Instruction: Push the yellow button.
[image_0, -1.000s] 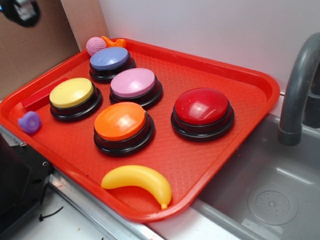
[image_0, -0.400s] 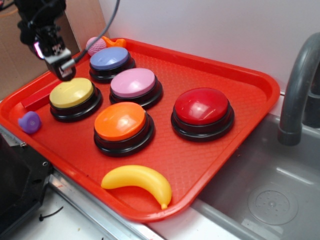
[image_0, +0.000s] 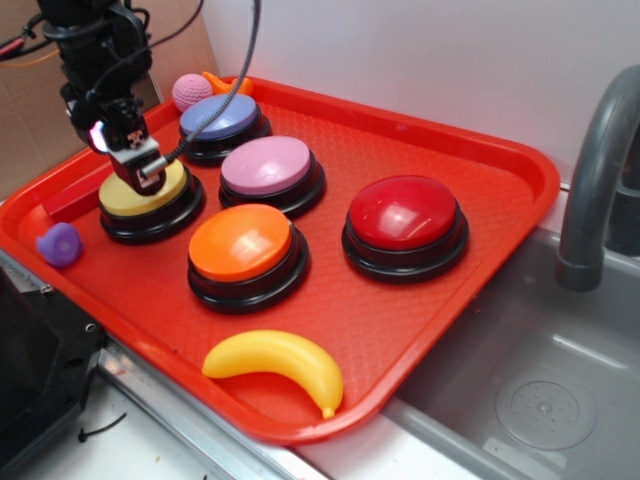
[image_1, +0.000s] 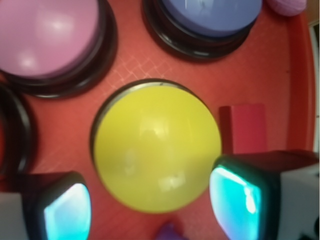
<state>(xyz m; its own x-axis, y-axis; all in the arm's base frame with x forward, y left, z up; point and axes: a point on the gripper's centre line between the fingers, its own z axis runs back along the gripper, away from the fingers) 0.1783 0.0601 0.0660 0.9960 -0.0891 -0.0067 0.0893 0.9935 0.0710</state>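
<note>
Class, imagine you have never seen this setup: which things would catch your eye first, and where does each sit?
The bright red tray fills the scene, holding five domed buttons on black bases. The big red button sits toward its right, and a yellow banana lies at the near edge. At the left, the gripper hangs right over the yellow button, fingers apart.

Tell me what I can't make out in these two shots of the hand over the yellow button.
- Contact: in the exterior view the hand covers part of the yellow button, so touching or hovering is unclear.
- Fingertips: the wrist view's bottom edge cuts off the fingers.
- Orange object behind the blue button: mostly hidden, unidentifiable.
- Purple toy: too small for detail.
</note>
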